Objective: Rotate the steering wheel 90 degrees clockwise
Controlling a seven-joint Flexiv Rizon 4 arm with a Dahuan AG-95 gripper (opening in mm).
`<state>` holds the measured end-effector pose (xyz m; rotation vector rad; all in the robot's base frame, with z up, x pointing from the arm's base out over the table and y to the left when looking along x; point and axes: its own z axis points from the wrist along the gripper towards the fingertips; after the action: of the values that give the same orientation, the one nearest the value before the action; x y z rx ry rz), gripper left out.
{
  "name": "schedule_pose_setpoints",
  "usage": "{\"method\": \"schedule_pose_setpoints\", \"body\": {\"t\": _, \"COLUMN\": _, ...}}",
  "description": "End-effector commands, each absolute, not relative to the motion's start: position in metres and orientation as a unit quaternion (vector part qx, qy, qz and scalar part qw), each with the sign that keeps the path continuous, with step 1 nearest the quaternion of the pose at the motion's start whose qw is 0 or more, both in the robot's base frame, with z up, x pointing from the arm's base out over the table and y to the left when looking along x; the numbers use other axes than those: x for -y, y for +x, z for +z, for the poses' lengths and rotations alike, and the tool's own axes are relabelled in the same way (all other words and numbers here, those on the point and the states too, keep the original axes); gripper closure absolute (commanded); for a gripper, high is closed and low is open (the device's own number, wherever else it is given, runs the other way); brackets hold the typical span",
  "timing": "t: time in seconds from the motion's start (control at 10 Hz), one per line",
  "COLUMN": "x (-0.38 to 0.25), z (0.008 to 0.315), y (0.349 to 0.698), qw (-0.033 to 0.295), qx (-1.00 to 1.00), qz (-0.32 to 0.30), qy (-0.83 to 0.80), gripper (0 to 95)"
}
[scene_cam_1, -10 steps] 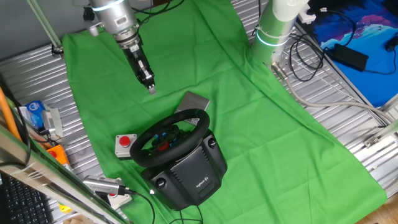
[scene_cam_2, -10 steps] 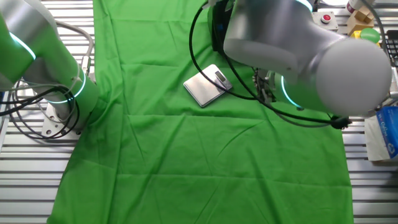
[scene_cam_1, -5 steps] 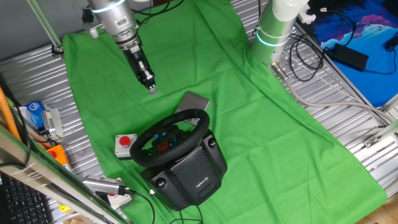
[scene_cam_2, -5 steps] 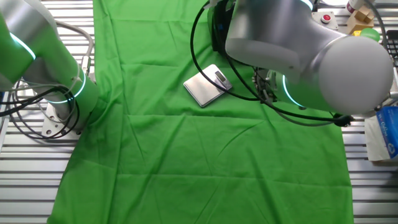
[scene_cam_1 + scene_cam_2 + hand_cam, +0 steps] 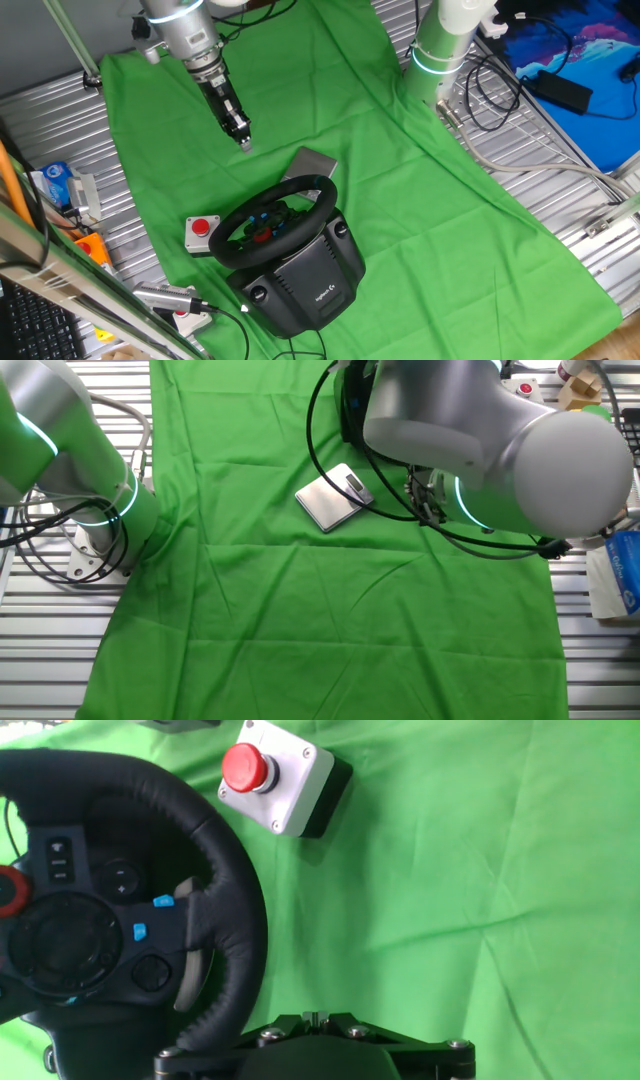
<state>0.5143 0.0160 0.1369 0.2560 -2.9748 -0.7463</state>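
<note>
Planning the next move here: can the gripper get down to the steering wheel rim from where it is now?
Probably yes. The gripper hangs above the green cloth, apart from the steering wheel, with nothing between them. The grey box with the red button sits off to the side.

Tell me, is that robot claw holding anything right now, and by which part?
Nothing is held. The gripper hangs in the air above the green cloth, apart from the steering wheel; it is shut.

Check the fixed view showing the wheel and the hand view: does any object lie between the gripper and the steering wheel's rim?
Nothing visible does. The gripper hangs above bare green cloth beyond the steering wheel. The grey plate and red-button box lie off to the sides.
</note>
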Motion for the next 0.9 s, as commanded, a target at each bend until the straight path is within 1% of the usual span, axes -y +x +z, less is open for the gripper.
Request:
{"method": "schedule_pose_setpoints", "body": {"t": 0.1, "x": -0.016, "z": 0.1362, "y": 0.5151, "qw": 0.034, "qx": 0.966, "qz": -0.243, "qy": 0.087, "gripper": 95.0}}
{"method": "schedule_pose_setpoints", "body": {"t": 0.4, "x": -0.016, "z": 0.1362, "y": 0.5151, "qw": 0.042, "qx": 0.964, "qz": -0.247, "qy": 0.091, "gripper": 95.0}}
{"method": "schedule_pose_setpoints", "body": {"t": 0.9, "x": -0.016, "z": 0.1362, "y": 0.5151, "qw": 0.044, "qx": 0.962, "qz": -0.25, "qy": 0.1, "gripper": 95.0}}
